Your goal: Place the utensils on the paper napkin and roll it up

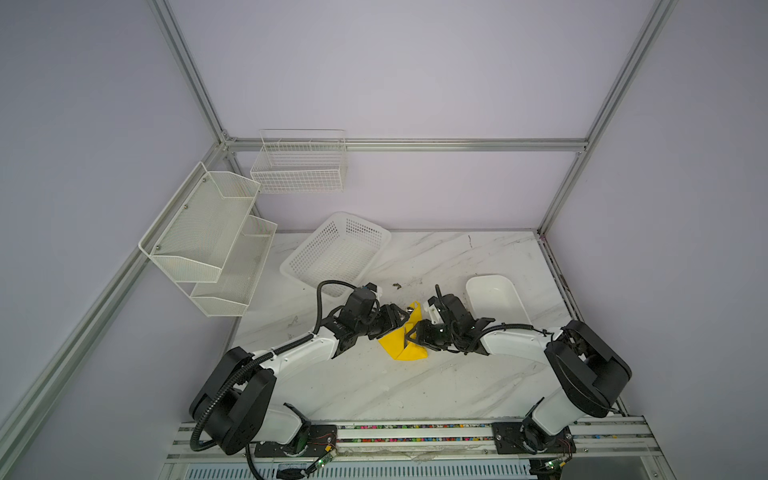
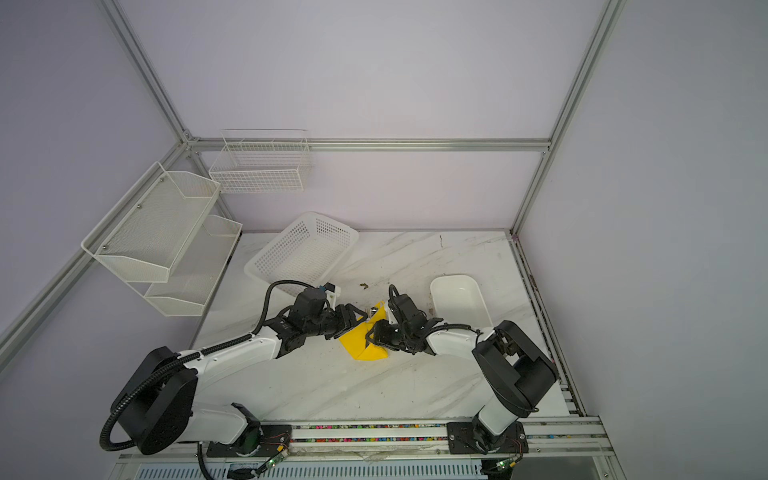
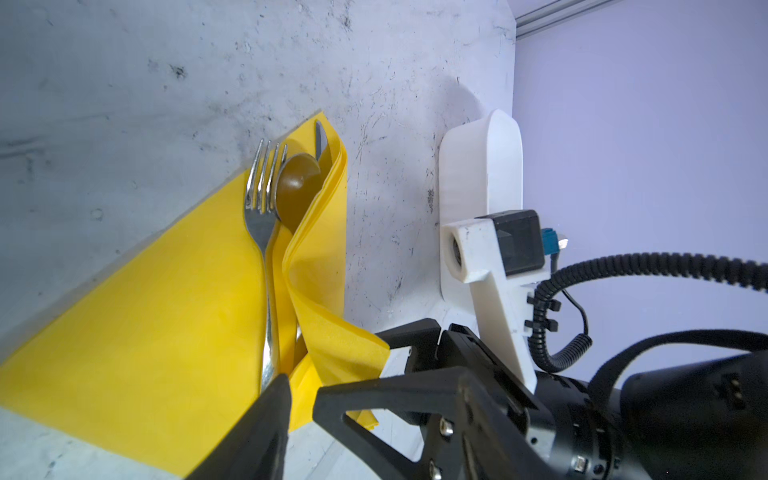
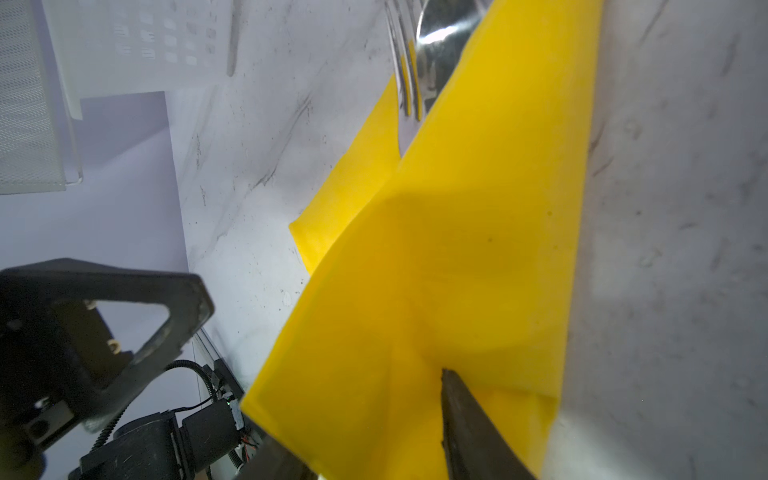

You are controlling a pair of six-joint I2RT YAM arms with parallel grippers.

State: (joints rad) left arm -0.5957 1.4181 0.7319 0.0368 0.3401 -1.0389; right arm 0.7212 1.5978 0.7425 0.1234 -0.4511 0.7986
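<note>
On the marble table (image 1: 415, 386), between the two arms, the bright yellow paper napkin (image 1: 405, 351) is lying partly folded, with one flap curling over the utensils (image 3: 266, 257). The left gripper (image 1: 401, 318) and right gripper (image 1: 410, 337) are hovering at its edges, both with jaws parted. The shiny fork (image 3: 259, 195), spoon (image 3: 297, 187) and knife (image 3: 321, 139) are poking out side by side.

We see the yellow paper napkin (image 4: 457, 249) folded over on the marble table (image 4: 249, 166), 1 big flap lying across the rest. From 1 end poke the tines of the fork (image 4: 405, 62) and part of the spoon (image 4: 440, 37), both blurred. 1 dark finger (image 4: 469, 424) of our right gripper (image 4: 365, 419) touches the flap, jaws apart. The left gripper (image 4: 187, 307) sits beside the napkin, clear of it. A white perforated basket (image 4: 145, 41) lies beyond.
</note>
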